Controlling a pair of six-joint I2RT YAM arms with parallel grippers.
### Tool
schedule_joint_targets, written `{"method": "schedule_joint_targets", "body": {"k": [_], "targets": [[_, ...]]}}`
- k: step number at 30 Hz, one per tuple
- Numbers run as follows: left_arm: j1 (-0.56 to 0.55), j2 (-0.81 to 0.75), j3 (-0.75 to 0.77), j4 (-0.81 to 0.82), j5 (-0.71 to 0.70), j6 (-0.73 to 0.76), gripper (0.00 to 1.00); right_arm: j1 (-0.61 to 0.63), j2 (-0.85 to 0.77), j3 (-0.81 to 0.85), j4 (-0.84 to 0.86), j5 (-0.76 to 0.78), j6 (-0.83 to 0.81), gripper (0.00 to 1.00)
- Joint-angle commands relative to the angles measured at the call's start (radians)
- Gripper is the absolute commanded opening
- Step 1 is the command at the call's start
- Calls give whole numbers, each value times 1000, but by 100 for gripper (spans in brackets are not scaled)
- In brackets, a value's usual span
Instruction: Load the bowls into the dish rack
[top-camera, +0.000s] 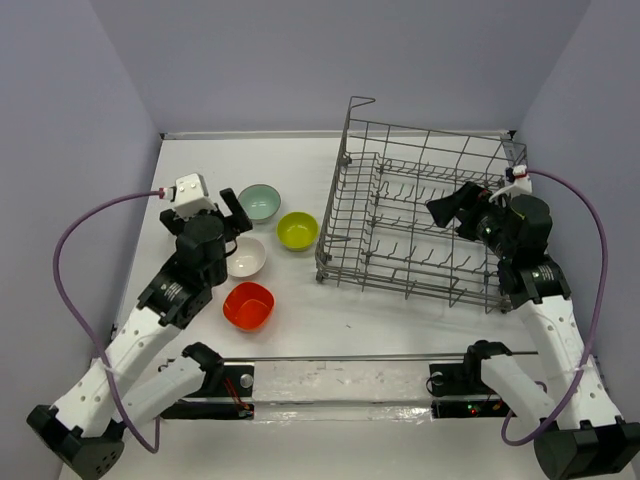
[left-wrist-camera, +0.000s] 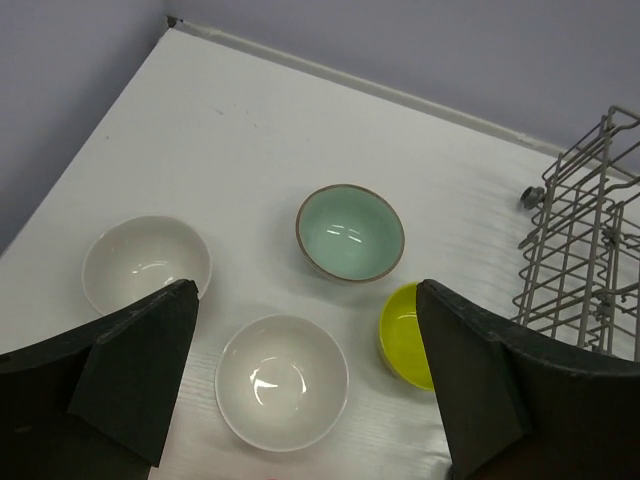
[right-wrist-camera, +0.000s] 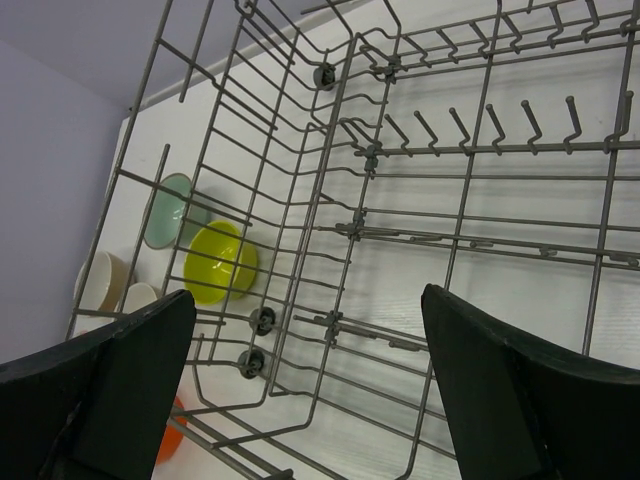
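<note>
Left gripper (left-wrist-camera: 305, 300) jaws apart above white bowl (left-wrist-camera: 282, 380); teal bowl (left-wrist-camera: 350, 232) and lime-yellow bowl (left-wrist-camera: 403, 333) farther, orange-red bowl (top-camera: 248, 305) nearer, all left of dish rack (top-camera: 420, 215). Right gripper (right-wrist-camera: 307, 300) jaws apart over rack's right end.

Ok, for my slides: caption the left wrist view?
Open left pincer above two white bowls, a teal bowl, a yellow bowl; dish rack at right.
</note>
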Motion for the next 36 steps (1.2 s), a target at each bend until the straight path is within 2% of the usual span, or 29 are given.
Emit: {"method": "schedule_joint_targets", "body": {"k": [1, 5, 9, 16, 21, 30, 36], "targets": [[9, 129, 73, -33, -31, -118, 99, -5, -2, 50, 16, -24, 13, 100], [29, 330, 145, -86, -14, -201, 98, -5, 1, 61, 10, -41, 19, 100], [78, 419, 190, -99, 7, -275, 97, -5, -4, 78, -7, -41, 16, 100], [240, 349, 41, -58, 144, -309, 96, -5, -33, 92, -58, -27, -8, 100], [253, 301, -43, -88, 173, -337, 95, -5, -28, 81, -58, -35, 3, 100], [257, 202, -197, -84, 176, -472, 91, -5, -37, 77, -71, -32, 3, 100], [257, 189, -295, -21, 204, -507, 88, -5, -39, 73, -84, -32, 0, 100]]}}
